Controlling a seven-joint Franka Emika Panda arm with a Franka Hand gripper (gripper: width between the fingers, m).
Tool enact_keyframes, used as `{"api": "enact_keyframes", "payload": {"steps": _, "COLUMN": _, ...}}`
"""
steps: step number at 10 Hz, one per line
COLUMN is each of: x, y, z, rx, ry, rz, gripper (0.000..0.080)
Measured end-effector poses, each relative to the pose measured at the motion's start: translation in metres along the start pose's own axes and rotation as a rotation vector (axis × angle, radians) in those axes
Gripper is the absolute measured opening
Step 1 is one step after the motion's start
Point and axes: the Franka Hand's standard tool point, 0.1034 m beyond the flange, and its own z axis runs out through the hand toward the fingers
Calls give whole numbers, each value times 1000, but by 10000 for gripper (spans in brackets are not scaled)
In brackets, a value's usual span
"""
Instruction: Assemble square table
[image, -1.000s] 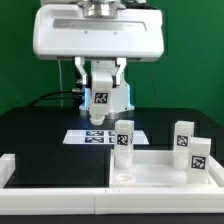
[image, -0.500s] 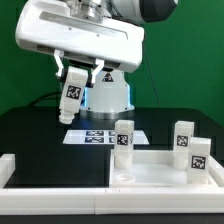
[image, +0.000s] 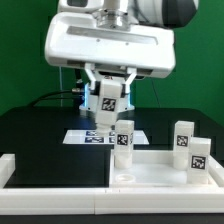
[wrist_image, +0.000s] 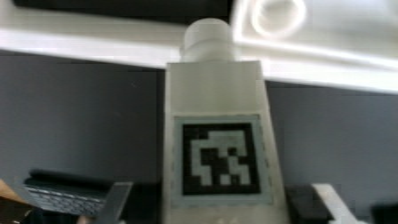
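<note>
At upper centre of the exterior view, the gripper (image: 108, 98) clenched one leg (image: 108, 100), tilted above the surface (image: 40, 135). Three more legs (image: 124, 139) stood, apparently inside the tabletop (image: 160, 173), at lower right, making four.

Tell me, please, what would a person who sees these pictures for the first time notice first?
The big white robot arm's gripper holds a short white block leg with a black-and-white tag in the air, above the marker board. In front, the white tray-like square tabletop carries three upright tagged legs: one at its back left corner, two at the exterior view's right.
</note>
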Motion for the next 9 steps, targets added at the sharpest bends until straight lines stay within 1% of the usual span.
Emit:
{"api": "enact_keyframes", "payload": {"steps": 1, "x": 21, "y": -18, "z": -2, "rx": 28, "ry": 17, "rz": 29, "gripper": 291}}
{"api": "enact_keyframes", "payload": {"steps": 2, "x": 14, "y": -7, "z": 0, "rx": 9, "ry": 22, "rz": 0, "gripper": 291}}
{"api": "enact_keyframes", "payload": {"steps": 3, "x": 9, "y": -6, "z": 1, "rx": 8, "ry": 12, "rz": 18, "gripper": 291}}
{"api": "enact_keyframes", "payload": {"steps": 5, "x": 9, "y": -6, "z": 1, "rx": 8, "ry": 12, "rz": 17, "gripper": 291}}
{"api": "enact_keyframes", "payload": {"steps": 6, "x": 7, "y": -4, "z": 2, "rx": 4, "ry": 10, "rz": 16, "gripper": 291}}
{"api": "enact_keyframes", "payload": {"steps": 7, "x": -8, "y": 19, "z": 3, "rx": -29, "ry": 10, "rz": -48, "gripper": 291}}
{"api": "enact_keyframes", "payload": {"steps": 8, "x": -23, "y": 35, "z": 6, "rx": -31, "ry": -14, "rz": -41, "gripper": 291}}
{"api": "enact_keyframes", "payload": {"steps": 9, "x": -27, "y": 37, "z": 10, "rx": -15, "ry": -21, "rz": -48, "gripper": 291}}
